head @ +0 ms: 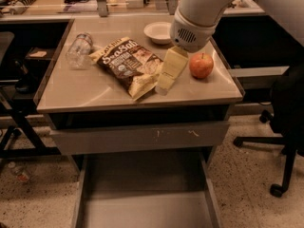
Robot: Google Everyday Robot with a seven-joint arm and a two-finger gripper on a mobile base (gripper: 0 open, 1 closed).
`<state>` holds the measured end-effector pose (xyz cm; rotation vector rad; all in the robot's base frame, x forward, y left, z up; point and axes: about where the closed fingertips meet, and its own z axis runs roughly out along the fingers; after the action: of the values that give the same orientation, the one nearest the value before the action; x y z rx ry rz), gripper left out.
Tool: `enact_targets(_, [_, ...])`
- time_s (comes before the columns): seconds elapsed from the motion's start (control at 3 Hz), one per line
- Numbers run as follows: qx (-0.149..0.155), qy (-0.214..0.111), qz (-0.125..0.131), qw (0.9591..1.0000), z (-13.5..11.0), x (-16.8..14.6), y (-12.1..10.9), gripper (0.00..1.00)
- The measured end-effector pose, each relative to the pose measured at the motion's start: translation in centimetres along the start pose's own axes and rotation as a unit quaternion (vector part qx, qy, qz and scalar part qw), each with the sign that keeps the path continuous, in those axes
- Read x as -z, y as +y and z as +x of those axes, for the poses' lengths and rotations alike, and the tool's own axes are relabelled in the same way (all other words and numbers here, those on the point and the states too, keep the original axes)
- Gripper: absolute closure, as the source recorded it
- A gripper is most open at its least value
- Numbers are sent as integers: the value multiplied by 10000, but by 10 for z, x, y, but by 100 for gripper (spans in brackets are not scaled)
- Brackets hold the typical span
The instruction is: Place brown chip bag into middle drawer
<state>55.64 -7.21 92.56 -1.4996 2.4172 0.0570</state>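
On the tabletop [85,91], dead centre, you're looking at the bag [130,66] lying flat, label up, long axis running 10 to 4 o'clock. Nothing is holding it.

The gripper [164,85] is hanging tip-down at the bag's 3 o'clock, right against its pale lower-right end. You're not getting enough to call contact, and I can't tell if it's open or closed. Nothing is showing in its grasp. The white arm is coming in from 1 o'clock.

The apple [201,65] is sitting just beside the gripper at its 3 o'clock, apart from it. The bowl [158,32] is sitting at 12 o'clock from the bag, partly behind the arm. The bottle [79,50] is lying on its side at the bag's 9 o'clock.

The drawer [142,208] is standing pulled out at 6 o'clock, below the scratched drawer front [137,137], its floor bare. A chair [289,108] is sitting off at 3 o'clock of the cabinet.
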Motion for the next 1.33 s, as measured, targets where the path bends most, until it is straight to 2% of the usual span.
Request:
enact_targets(0.33, [-376, 82, -44, 9992, -28, -21, -27, 0])
enact_targets(0.67, [-374, 70, -42, 9993, -29, -21, -27, 0])
enact_targets(1.0, [-442, 11, -26, 9990, -43, -31, -22, 0])
enact_targets(1.33, [-578, -8, -93, 9983, -71, -50, -28, 0])
